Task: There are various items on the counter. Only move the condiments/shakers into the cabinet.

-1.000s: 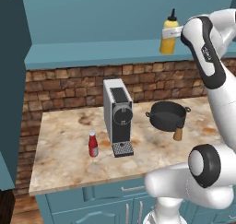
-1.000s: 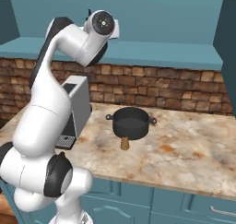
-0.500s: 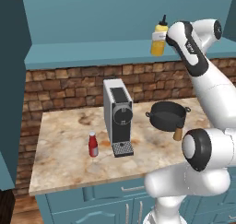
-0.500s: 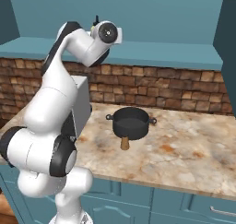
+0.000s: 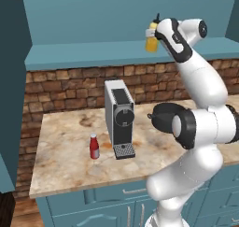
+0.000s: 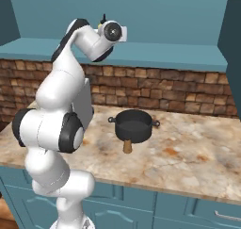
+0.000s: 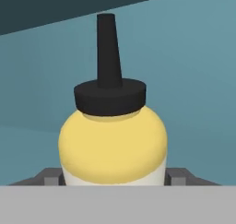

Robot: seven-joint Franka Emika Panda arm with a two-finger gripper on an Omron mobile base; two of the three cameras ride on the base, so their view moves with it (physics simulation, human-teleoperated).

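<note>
My gripper [image 7: 113,178] is shut on the yellow squeeze bottle [image 7: 113,142], whose dark nozzle points up; grey fingertips [image 7: 50,177] flank its body on both sides. In the left base view the gripper [image 5: 153,35] holds the yellow bottle [image 5: 151,41] upright over the cabinet's teal shelf ledge [image 5: 88,53]; whether it touches the ledge I cannot tell. The red ketchup bottle [image 5: 94,146] stands on the counter [image 5: 60,165], left of the coffee machine. The brown wooden shaker [image 6: 127,146] stands on the counter [image 6: 193,157], right in front of the pot.
The grey-black coffee machine [image 5: 120,118] stands mid-counter below the shelf. The black two-handled pot [image 6: 134,125] sits to its right, partly behind my arm in the left base view. A brick backsplash [image 6: 179,89] runs under the ledge [image 6: 164,53]. Teal drawers [image 5: 107,200] lie below.
My arm has swung left along the shelf ledge with the yellow bottle in its grip and brought it slightly lower. The things on the counter have stayed put.
</note>
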